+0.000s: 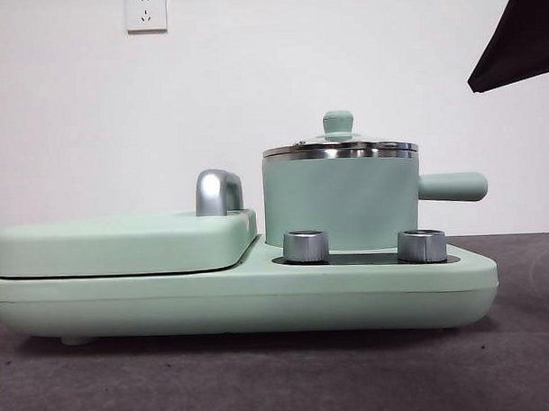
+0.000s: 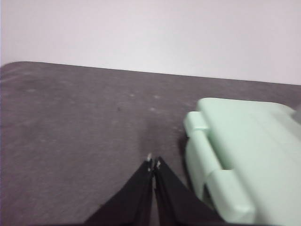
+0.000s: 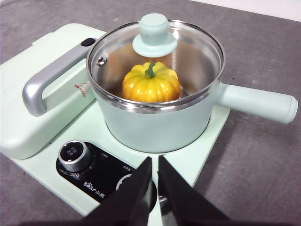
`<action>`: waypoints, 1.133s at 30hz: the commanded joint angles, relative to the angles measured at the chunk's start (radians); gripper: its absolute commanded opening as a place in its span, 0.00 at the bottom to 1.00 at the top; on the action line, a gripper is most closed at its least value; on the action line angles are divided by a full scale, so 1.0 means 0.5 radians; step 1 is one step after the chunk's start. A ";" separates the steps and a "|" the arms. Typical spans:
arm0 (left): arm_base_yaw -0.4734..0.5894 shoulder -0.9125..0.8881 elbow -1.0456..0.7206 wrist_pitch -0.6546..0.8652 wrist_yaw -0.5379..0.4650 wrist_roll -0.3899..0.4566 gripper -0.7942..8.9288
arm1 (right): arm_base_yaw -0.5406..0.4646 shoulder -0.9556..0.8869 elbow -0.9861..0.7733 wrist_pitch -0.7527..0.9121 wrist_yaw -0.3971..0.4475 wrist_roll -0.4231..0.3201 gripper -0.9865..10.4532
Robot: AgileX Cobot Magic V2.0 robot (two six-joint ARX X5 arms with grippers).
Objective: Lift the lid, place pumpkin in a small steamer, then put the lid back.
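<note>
This looks like a lab or test room set up for robot work, not a lived-in kitchen. A single mint-green multi-function cooking appliance (image 1: 242,301) stands alone on a dark grey felt-like table cover (image 1: 280,377), backed by a bare white wall (image 1: 91,131) with one white wall socket (image 1: 146,11). A black robot arm tip (image 1: 519,39) shows at a top corner.

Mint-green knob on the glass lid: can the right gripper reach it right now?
Probably yes: the right gripper, jaws shut, hovers near the small mint-green steamer pot, and nothing stands between it and the knob; it would have to open first.
</note>
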 commanded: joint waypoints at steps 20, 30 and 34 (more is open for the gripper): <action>0.010 -0.002 -0.079 0.005 -0.012 0.003 0.09 | 0.012 0.010 0.007 0.035 0.000 -0.001 0.10; 0.010 -0.002 -0.079 0.005 -0.012 0.003 0.09 | -0.391 -0.491 -0.366 0.210 0.307 -0.233 0.10; 0.010 -0.002 -0.079 0.005 -0.012 0.003 0.09 | -0.699 -0.877 -0.695 0.359 0.307 -0.233 0.10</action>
